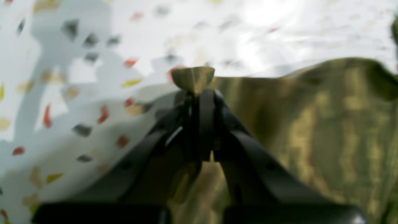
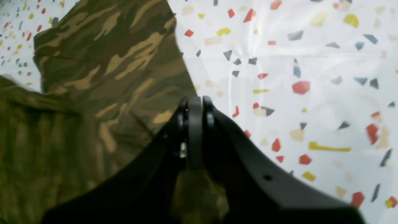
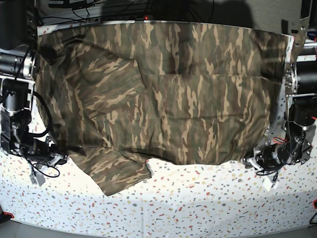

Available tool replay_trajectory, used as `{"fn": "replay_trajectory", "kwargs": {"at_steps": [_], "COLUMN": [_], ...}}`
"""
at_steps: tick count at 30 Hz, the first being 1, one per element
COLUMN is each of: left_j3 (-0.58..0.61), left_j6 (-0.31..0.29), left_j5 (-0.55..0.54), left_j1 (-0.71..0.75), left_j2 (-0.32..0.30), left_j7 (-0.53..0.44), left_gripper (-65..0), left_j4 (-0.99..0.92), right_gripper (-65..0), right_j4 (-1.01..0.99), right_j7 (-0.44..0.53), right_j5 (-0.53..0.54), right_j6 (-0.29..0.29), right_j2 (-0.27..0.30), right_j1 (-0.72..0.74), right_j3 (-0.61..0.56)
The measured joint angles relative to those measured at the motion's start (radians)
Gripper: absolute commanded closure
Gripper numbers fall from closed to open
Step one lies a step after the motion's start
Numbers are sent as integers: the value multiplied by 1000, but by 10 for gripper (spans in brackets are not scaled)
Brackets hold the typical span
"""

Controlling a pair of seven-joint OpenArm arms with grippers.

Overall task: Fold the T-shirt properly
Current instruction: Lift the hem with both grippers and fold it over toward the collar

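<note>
The T-shirt (image 3: 163, 94) lies spread between the two arms over the speckled table (image 3: 198, 208), one edge raised a little and one sleeve (image 3: 116, 171) trailing on the surface. The left gripper (image 1: 199, 93) is closed tight on a small pinch of the cloth, which sticks up above its tips. The right gripper (image 2: 195, 107) has its jaws pressed together at the shirt's edge, with camouflage cloth visible beneath them.

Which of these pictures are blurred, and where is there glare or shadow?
Left wrist view: everything soft, the T-shirt streaked, glare top right, arm shadow on the tablecloth. Right wrist view: sharper tablecloth, near cloth blurred. Base view: sharp, edges curved by the lens.
</note>
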Motion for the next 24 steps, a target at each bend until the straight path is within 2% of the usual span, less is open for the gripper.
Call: {"fn": "replay_trajectory", "kwargs": {"at_steps": [8, 14, 20, 24], "left_j3": [0, 0, 2, 6], "left_j6": [0, -3, -7, -10], "left_j5": [-60, -79, -190, -276], "left_j1": [0, 21, 140, 232], "left_j2": [2, -15, -69, -113], "left_j7": [84, 110, 209, 274], "left_gripper": [0, 0, 0, 0], "left_j4": [38, 61, 249, 442], "right_gripper": [0, 0, 0, 0], "right_j4": [52, 254, 448, 522], "right_j7": [-113, -195, -220, -247], "right_j5": [134, 208, 286, 285], "right_j6": [3, 3, 5, 4], "right_j2": [44, 74, 119, 128], "right_j1": [-23, -143, -284, -365], "right_j3": [-1, -2, -5, 57]}}
